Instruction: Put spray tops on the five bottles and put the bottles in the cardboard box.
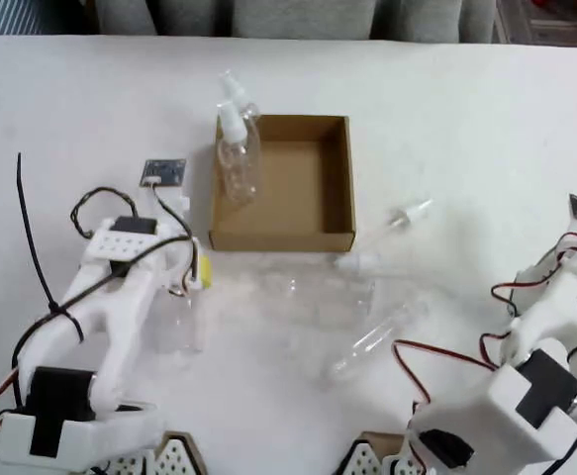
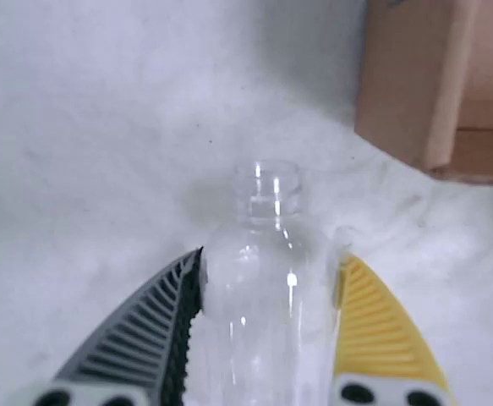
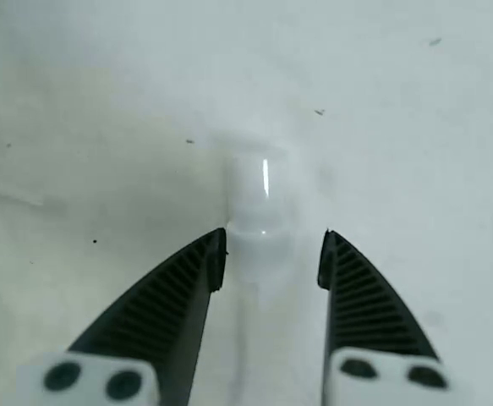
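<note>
Capless bottle (image 2: 267, 313) tight in left gripper (image 2: 270, 256) — right gripper (image 3: 273, 235) narrowly apart around clear cap (image 3: 259, 199).

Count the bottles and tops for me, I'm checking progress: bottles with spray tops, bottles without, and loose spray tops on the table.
Bottles with spray tops: 2, at the cardboard box
Bottles without tops: 3, one faint, one in the left gripper
Loose spray tops: 3
Total: 8
</note>
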{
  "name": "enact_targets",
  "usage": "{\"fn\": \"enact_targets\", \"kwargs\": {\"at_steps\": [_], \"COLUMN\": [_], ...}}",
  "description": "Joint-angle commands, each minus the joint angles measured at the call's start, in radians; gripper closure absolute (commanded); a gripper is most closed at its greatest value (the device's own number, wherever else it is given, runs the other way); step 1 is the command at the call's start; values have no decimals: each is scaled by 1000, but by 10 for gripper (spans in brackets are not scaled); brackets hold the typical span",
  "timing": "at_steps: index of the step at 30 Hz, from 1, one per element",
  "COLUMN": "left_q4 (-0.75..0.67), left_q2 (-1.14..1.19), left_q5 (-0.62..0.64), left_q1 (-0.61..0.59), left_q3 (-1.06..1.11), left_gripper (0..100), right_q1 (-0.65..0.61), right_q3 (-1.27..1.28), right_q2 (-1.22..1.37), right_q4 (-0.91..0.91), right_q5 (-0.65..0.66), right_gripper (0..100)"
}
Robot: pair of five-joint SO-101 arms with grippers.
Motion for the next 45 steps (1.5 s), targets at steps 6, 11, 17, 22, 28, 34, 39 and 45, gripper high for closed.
{"fn": "enact_targets", "kwargs": {"at_steps": [6,11,17,22,28,34,39,45], "left_q4": [-20,-21,-21,-21,-21,-23,-17,58], "left_q2": [-39,-39,-39,-39,-39,-48,-99,-469], "left_q5": [-11,-11,-11,-11,-11,-11,-5,-3], "left_q1": [-12,-12,-12,-12,-12,-39,-67,-61], "left_q3": [-5,-5,-5,-5,-5,-8,-15,41], "left_gripper": [978,978,978,978,978,978,979,979], "right_q1": [-10,-7,-7,5,58,68,58,7], "right_q3": [-9,-9,-9,-6,-63,-54,66,239], "right_q2": [39,51,51,45,-44,-248,-447,-748], "right_q4": [-41,-45,-45,-39,59,289,321,315], "right_q5": [51,84,84,110,112,120,120,120], "right_gripper": [850,851,913,981,981,981,981,981]}}
